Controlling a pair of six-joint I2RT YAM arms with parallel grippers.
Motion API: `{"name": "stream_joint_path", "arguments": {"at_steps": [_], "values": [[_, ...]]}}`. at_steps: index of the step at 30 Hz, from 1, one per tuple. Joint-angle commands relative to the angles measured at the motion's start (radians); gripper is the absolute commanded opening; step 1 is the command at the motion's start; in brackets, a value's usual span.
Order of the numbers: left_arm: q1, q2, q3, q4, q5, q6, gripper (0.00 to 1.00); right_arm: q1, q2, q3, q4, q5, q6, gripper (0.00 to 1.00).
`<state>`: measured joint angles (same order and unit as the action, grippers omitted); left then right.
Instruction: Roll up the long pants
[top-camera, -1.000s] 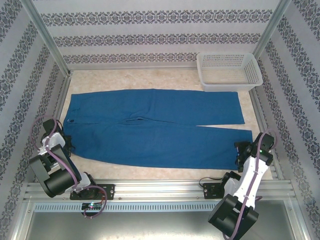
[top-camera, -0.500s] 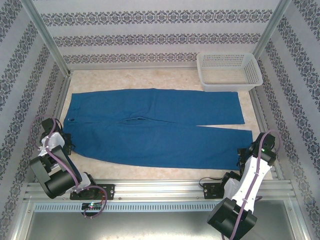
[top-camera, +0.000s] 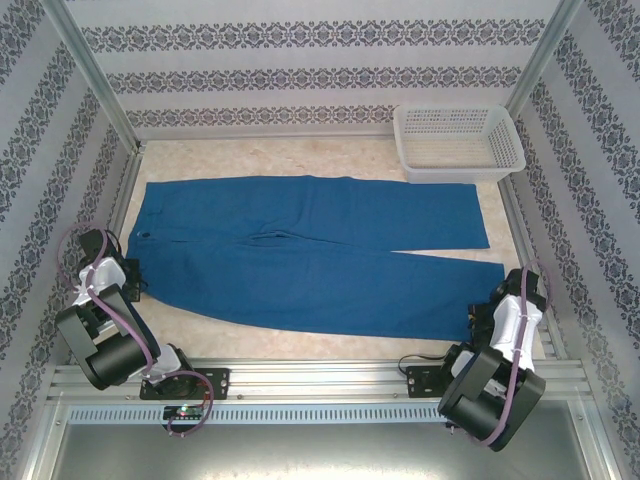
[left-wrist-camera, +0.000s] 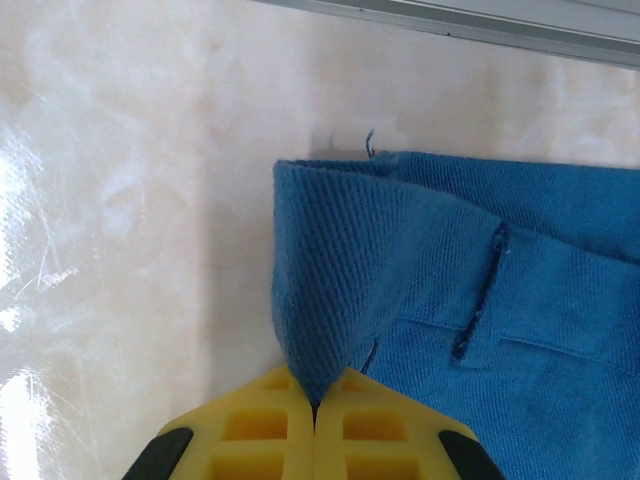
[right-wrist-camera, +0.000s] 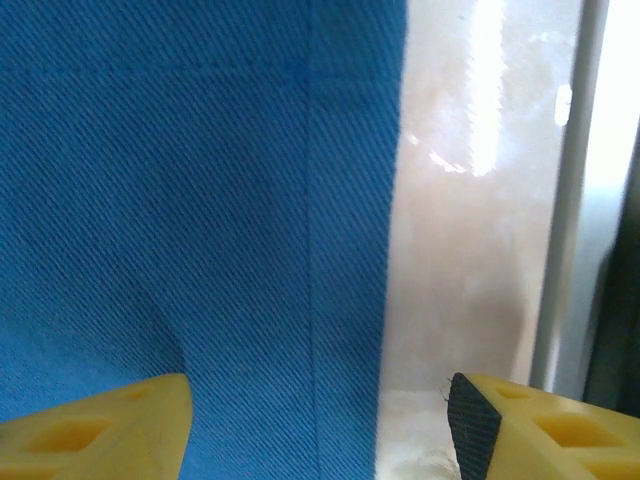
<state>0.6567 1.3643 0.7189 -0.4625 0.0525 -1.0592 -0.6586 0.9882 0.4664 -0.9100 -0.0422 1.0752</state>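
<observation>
The basket (top-camera: 458, 170) stands well beyond the right jaws, just beside the far leg's hem, its mesh floor in plain sight; whether it touches the cloth is hard to tell. The pants (top-camera: 310, 260) lie flat on the table (top-camera: 300, 160), reaching from the left jaws to the right jaws. The left jaws are pressed together, pinching a raised fold of the waistband corner between the yellow pads (left-wrist-camera: 270, 430). The right jaws are spread astride the near leg's hem: one pad (right-wrist-camera: 100, 420) over cloth, the other over bare table. Both pads are cut off below, so contact with the cloth cannot be told.
</observation>
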Motion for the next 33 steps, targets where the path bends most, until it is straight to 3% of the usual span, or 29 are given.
{"name": "stream_joint_path", "arguments": {"at_steps": [1, 2, 4, 6, 7, 9, 10, 12, 20, 24, 33], "values": [[0.012, -0.017, 0.025, -0.001, 0.001, -0.007, 0.0, 0.002, 0.032, -0.018, 0.066, 0.041, 0.006, 0.62], [0.012, -0.017, 0.021, -0.001, 0.001, -0.009, 0.0, 0.003, 0.043, -0.024, 0.077, 0.05, 0.0, 0.55], [0.012, -0.023, 0.015, -0.001, 0.006, -0.016, 0.0, 0.007, 0.066, -0.026, 0.097, 0.069, -0.006, 0.3], [0.012, -0.031, 0.01, -0.001, 0.008, -0.017, 0.0, 0.013, 0.078, -0.018, 0.104, 0.083, -0.007, 0.29], [0.012, -0.037, 0.003, 0.001, 0.007, -0.02, 0.0, 0.018, 0.085, -0.014, 0.104, 0.088, -0.007, 0.36], [0.013, -0.05, -0.005, 0.002, 0.009, -0.025, 0.0, 0.031, 0.09, -0.01, 0.103, 0.1, -0.005, 0.41], [0.012, -0.054, -0.006, 0.002, 0.012, -0.029, 0.0, 0.038, 0.09, -0.011, 0.103, 0.104, -0.001, 0.35], [0.012, -0.06, -0.006, -0.005, 0.018, -0.03, 0.0, 0.045, 0.086, -0.011, 0.107, 0.111, -0.004, 0.0], [0.012, -0.089, 0.042, -0.054, 0.018, -0.017, 0.0, 0.055, -0.012, 0.057, 0.078, 0.069, -0.079, 0.0], [0.011, -0.088, 0.091, -0.069, 0.04, -0.012, 0.0, 0.062, -0.034, 0.204, 0.04, 0.025, -0.114, 0.0], [0.01, -0.082, 0.224, -0.09, 0.11, 0.051, 0.0, 0.091, 0.192, 0.587, 0.011, -0.019, -0.247, 0.0]]}}
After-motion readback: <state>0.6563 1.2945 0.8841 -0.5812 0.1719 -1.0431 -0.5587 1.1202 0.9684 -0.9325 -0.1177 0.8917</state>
